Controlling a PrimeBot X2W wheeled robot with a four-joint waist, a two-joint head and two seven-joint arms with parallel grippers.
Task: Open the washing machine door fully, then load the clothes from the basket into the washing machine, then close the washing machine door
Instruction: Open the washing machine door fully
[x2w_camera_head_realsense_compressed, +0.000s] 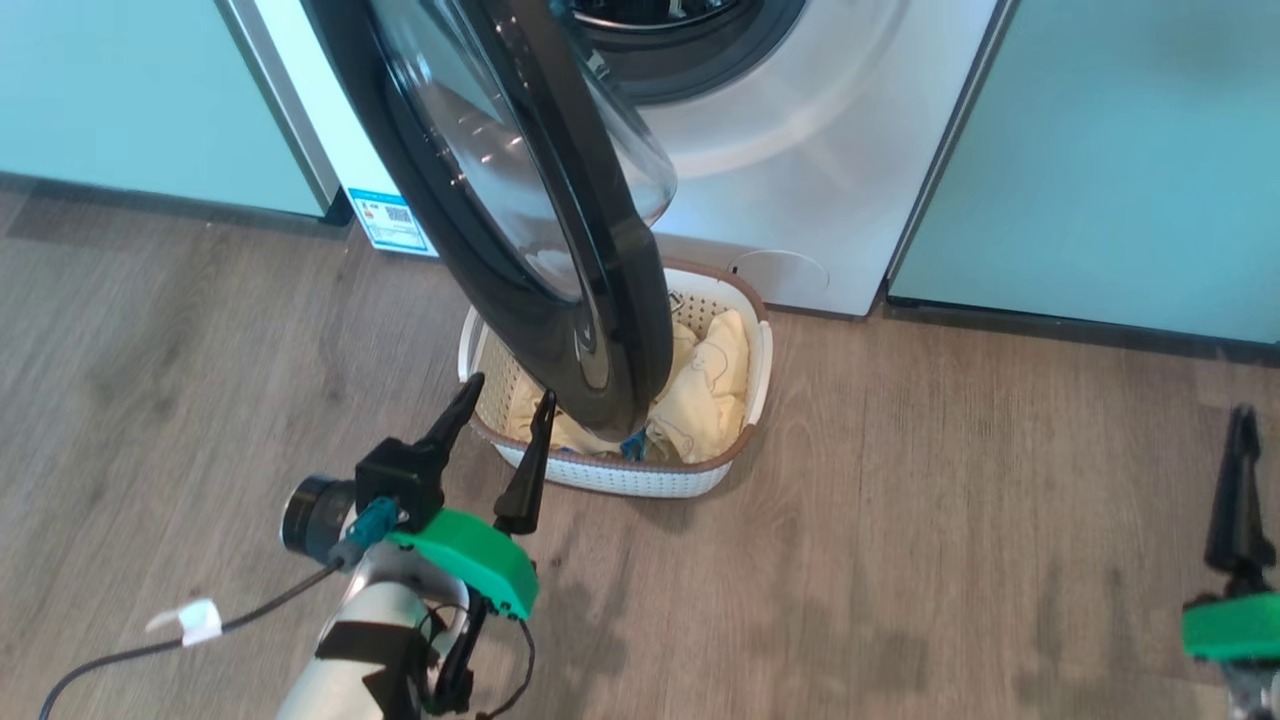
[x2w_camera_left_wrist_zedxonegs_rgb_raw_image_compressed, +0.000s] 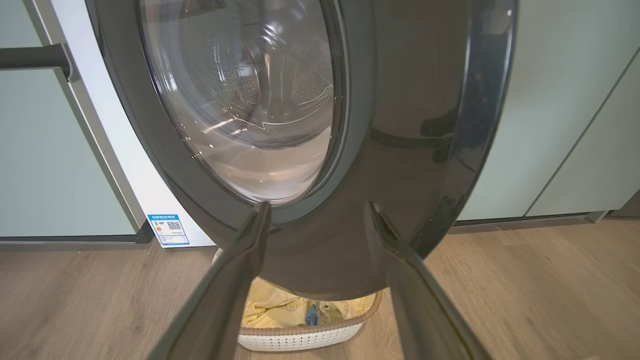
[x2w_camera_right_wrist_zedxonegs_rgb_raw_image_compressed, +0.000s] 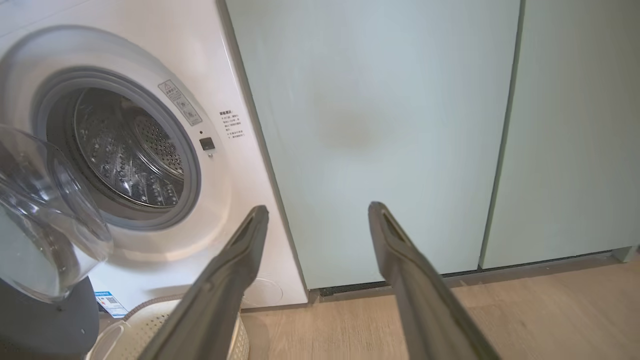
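Currently the step in hand is opening the washing machine door (x2w_camera_head_realsense_compressed: 630, 330) fully. The door stands part-way out from the washing machine (x2w_camera_head_realsense_compressed: 830, 150). Its black rim hangs just ahead of the left hand (x2w_camera_head_realsense_compressed: 511, 387), whose fingers are spread wide and hold nothing. The right hand (x2w_camera_right_wrist_zedxonegs_rgb_raw_image_compressed: 317, 206) is also spread wide and empty, well off to the side and facing a green cabinet panel (x2w_camera_right_wrist_zedxonegs_rgb_raw_image_compressed: 380, 125).

The basket (x2w_camera_head_realsense_compressed: 620, 480) sits on the floor just beyond the left hand, directly under the door's lower rim, with the clothes (x2w_camera_head_realsense_compressed: 715, 385) inside.

The left hand faces the door's outer side. The next move therefore probably calls for hooking a finger behind the free edge and swinging the door away from the drum opening (x2w_camera_right_wrist_zedxonegs_rgb_raw_image_compressed: 125, 150).

Limits of view:
- The hinge is out of frame.
- The door covers part of the basket, so the garments cannot be counted.
- Contact between the left fingers and the rim cannot be confirmed.
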